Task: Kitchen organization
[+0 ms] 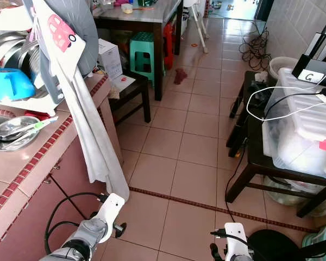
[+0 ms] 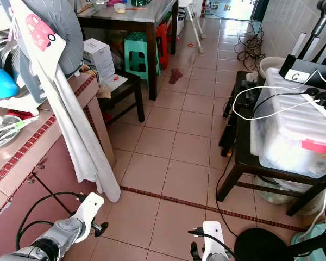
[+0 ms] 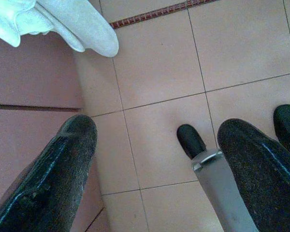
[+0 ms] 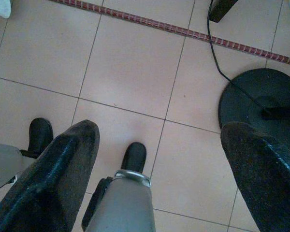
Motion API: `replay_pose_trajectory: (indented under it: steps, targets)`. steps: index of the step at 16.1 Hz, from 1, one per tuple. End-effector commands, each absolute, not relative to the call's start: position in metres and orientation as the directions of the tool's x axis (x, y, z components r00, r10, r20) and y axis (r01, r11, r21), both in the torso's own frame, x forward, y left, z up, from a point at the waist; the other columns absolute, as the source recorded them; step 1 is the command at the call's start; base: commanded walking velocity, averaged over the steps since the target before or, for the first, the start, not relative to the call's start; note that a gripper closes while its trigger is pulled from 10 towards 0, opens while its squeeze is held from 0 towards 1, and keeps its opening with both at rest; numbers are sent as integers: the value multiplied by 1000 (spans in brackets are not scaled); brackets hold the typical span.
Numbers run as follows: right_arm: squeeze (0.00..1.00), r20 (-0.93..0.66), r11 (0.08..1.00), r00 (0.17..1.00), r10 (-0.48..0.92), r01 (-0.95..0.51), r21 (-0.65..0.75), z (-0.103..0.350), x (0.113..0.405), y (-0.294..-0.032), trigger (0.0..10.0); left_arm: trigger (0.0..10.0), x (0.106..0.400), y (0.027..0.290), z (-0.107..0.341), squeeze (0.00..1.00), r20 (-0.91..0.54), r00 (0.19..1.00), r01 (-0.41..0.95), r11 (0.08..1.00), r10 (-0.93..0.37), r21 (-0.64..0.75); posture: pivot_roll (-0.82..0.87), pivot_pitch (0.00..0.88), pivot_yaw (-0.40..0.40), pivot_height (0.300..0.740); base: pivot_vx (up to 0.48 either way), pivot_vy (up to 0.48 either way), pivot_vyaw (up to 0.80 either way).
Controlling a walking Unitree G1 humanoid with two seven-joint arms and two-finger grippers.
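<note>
A tiled counter [image 1: 41,157] runs along my left. On it a steel dish [image 1: 11,133] holds a green-handled utensil. Behind it a dish rack [image 1: 27,57] holds plates and a blue bowl [image 1: 8,84]. A long white cloth [image 1: 95,144] hangs from the rack over the counter's corner, nearly down to the floor, and has a red car print [image 1: 62,30]. My left arm [image 1: 92,231] and right arm [image 1: 236,247] hang low at my sides. Over the floor tiles, my left gripper [image 3: 157,130] and right gripper [image 4: 159,133] are open and hold nothing.
A clear plastic bin [image 1: 301,128] with white cables on it sits on a dark stand [image 1: 261,171] at the right. A black round fan base [image 4: 261,106] lies by my right foot. Ahead are a low dark bench [image 1: 131,89], a cardboard box [image 1: 110,58], a green stool [image 1: 143,51] and a table [image 1: 146,19].
</note>
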State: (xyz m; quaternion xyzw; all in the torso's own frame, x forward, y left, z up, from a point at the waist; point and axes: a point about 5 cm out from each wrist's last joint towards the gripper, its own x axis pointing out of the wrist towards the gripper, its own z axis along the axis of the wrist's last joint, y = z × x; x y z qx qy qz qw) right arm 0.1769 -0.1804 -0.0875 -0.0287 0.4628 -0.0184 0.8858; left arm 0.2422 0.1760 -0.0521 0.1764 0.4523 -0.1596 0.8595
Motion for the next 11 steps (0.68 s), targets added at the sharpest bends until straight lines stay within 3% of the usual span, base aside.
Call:
replay_pose_trajectory:
  steps: [1,3,11]
  targets:
    - [0,-720,997,693,-27,72,31,-55,233,-193,10000,10000,247,169,-50,0,-756,655,214,961,-8,175,196,0,-139,740,0,0,0]
    - [0,-740,995,671,-42,95,30,-58,229,-194,10000,10000,242,175,-53,0,-769,638,144,978,27,154,195,0,-142,740,0,0,0]
    - [0,-746,996,664,-57,86,0,-58,229,-195,10000,10000,243,174,-53,0,-770,638,145,978,24,151,194,0,-143,740,0,0,0]
